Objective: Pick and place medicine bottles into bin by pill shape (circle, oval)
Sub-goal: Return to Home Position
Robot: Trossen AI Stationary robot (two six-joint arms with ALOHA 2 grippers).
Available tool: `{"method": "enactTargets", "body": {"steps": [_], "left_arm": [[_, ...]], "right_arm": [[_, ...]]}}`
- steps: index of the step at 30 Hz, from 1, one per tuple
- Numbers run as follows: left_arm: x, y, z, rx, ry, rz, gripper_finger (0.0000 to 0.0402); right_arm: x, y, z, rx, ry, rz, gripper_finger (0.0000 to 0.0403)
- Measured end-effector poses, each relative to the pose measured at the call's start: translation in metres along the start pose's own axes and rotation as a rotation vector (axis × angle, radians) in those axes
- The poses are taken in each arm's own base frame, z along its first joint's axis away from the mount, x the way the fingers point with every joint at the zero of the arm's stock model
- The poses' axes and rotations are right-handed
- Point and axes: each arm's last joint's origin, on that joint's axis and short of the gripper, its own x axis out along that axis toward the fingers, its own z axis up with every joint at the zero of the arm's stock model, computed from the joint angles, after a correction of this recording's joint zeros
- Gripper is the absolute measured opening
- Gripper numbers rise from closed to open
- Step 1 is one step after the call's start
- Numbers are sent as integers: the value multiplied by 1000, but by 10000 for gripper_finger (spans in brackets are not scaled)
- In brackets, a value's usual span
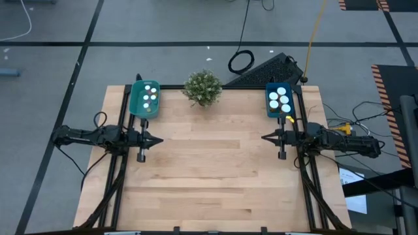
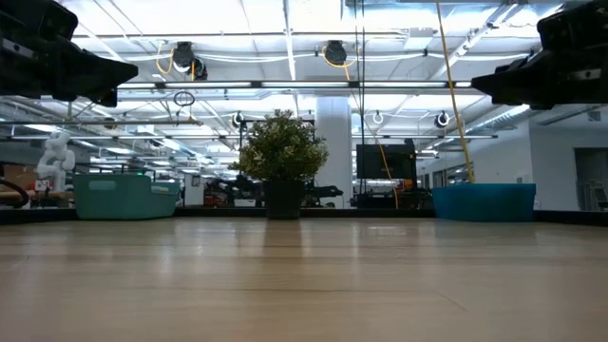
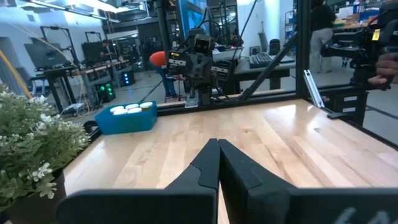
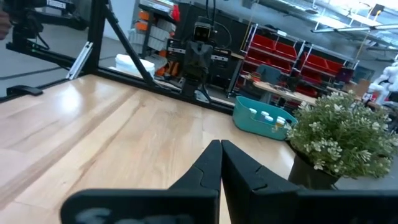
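All the medicine bottles that show sit capped-side up inside the two bins — a cluster in the teal bin at the far corner beyond the left gripper, another in the blue bin beyond the right gripper; no loose bottle shows on the wooden table. Both grippers hover above the boards with fingers pressed together, tips pointing at each other across the bare middle, nothing between them. A potted plant stands between the bins. The bottles look small, light and rigid, their plastic walls probably smooth enough to slip — so a hold across the body just under the cap, fingers either side, seems safest; packed close, they leave little room for a fingertip.
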Motion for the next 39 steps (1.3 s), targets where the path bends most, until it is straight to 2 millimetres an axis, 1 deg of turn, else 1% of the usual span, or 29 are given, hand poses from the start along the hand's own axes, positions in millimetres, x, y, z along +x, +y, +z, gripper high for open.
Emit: {"method": "enactTargets", "body": {"steps": [7,13,23,27,32,39], "left_arm": [[0,0,0,0,0,-9,5],[0,0,0,-19,0,-10,19],[0,0,0,-21,-1,10,3],[0,0,0,-21,-1,12,15],[0,0,0,-22,-2,13,32],[0,0,0,-22,-2,14,37]], "right_arm": [[0,1,0,-38,1,9,0],[0,2,1,42,-18,56,0],[0,7,3,71,-31,102,0],[0,8,2,75,-13,68,0],[0,11,3,45,-23,97,0],[0,12,5,37,-36,101,0]]}}
